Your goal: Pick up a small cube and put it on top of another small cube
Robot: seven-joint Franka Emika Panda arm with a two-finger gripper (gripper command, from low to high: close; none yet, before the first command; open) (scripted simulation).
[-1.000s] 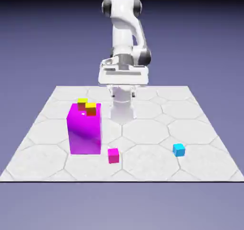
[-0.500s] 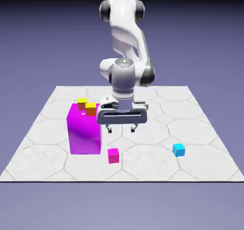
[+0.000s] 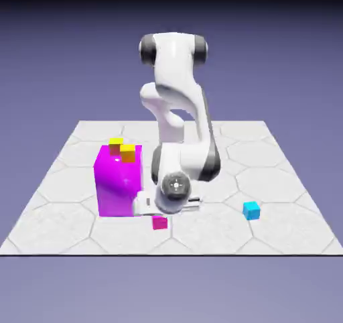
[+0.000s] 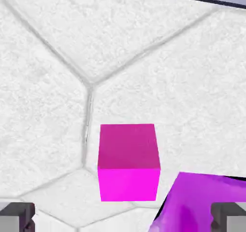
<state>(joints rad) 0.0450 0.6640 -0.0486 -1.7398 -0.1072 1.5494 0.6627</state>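
So the big magenta block [image 3: 120,187] is the main thing in the way here. It's tall, sits just beside the small pink cube [image 3: 159,223] on the exterior view's left, and has two yellow cubes [image 3: 116,145] [image 3: 128,154] on top making it taller. In the hand view its corner pokes in at bottom right, near one fingertip [image 4: 225,216], so that side looks tight. The other side of the pink cube is just bare table [image 4: 43,110]. Loads of open table between it and the cyan cube [image 3: 251,211] too, which is well apart.
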